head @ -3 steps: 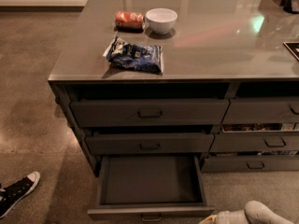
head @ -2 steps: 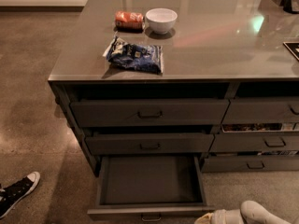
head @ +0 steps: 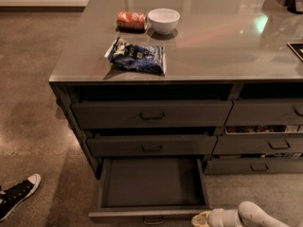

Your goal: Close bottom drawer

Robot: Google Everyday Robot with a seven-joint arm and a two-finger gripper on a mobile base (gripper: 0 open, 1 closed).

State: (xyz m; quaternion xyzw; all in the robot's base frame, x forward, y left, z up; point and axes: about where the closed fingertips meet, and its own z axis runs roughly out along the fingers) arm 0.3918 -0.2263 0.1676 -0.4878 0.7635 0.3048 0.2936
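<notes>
The bottom drawer (head: pixel 151 186) stood pulled far out of the cabinet at six o'clock in the view, its plain dark floor in full sight. Its front lay close to the lower border, with the small handle (head: pixel 153 220) at its middle, partly cut off by that border.

The gripper (head: pixel 200 218) sat low at five o'clock, just beside the right end of the drawer front. Whether it touched the front could not be told, but it was slightly open and still opening; it had hold of nothing that could be seen. Its white arm (head: pixel 248 213) ran off from it towards four o'clock.

Directly above the open drawer, at its twelve o'clock, the middle drawer (head: pixel 151 145) and the top drawer (head: pixel 151 113) sat much further in. At their three o'clock were the drawers of the next stack (head: pixel 265 144).

On the grey counter (head: pixel 227 46), a blue bag (head: pixel 137 56) lay near the front edge at eleven o'clock. Beyond it stood a white bowl (head: pixel 164 20), with an orange packet (head: pixel 131 20) just beside the bowl at its nine o'clock.

A black shoe (head: pixel 16 195) with a white toe rested on the floor (head: pixel 33 93) at eight o'clock, well apart from the cabinet.
</notes>
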